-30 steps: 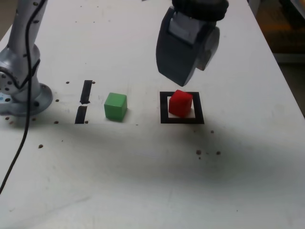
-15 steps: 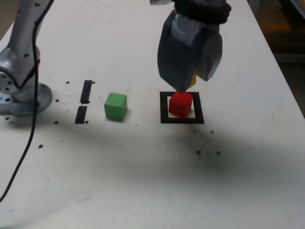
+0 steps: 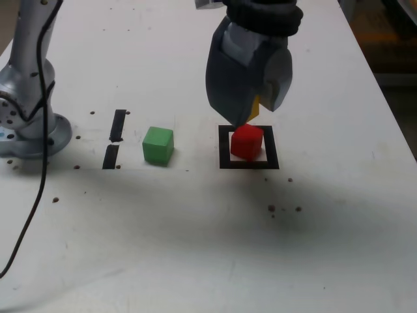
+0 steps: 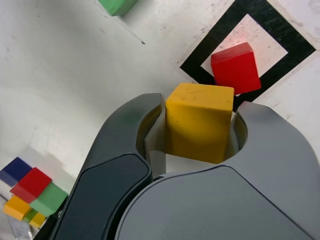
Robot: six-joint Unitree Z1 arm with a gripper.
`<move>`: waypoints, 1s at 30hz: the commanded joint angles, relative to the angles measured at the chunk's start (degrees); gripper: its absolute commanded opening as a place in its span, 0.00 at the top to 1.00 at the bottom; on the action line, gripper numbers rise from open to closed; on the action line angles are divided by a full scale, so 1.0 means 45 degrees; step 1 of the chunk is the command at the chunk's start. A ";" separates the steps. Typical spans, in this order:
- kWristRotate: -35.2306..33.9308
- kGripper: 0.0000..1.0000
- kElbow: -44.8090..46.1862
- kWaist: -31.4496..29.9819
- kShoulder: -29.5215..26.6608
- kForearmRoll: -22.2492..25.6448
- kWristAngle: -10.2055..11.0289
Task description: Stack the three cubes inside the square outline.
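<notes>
The red cube (image 3: pixel 247 141) (image 4: pixel 235 68) sits inside the square outline (image 3: pixel 248 165) (image 4: pixel 280 35), a black tape frame on the white table. My gripper (image 3: pixel 251 116) (image 4: pixel 199 127) hangs just above and behind the red cube, shut on the yellow cube (image 4: pixel 199 121), of which only a sliver (image 3: pixel 255 111) shows in the exterior view. The green cube (image 3: pixel 158 145) (image 4: pixel 116 5) rests on the table to the exterior view's left of the outline, apart from it.
Two short black tape strips (image 3: pixel 115 138) lie left of the green cube in the exterior view. The arm's base (image 3: pixel 29 124) and a black cable (image 3: pixel 32 195) stand at the far left. Small dark specks dot the table. A pile of coloured blocks (image 4: pixel 30 195) shows in the wrist view.
The gripper has come down and shifted slightly to the exterior view's left, closer over the red cube. The yellow cube's edge now shows between the jaws. The red and green cubes have not moved.
</notes>
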 commanded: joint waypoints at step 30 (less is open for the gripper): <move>0.8088 0.64 0.1116 -0.0814 -0.0075 -0.0341 0.2677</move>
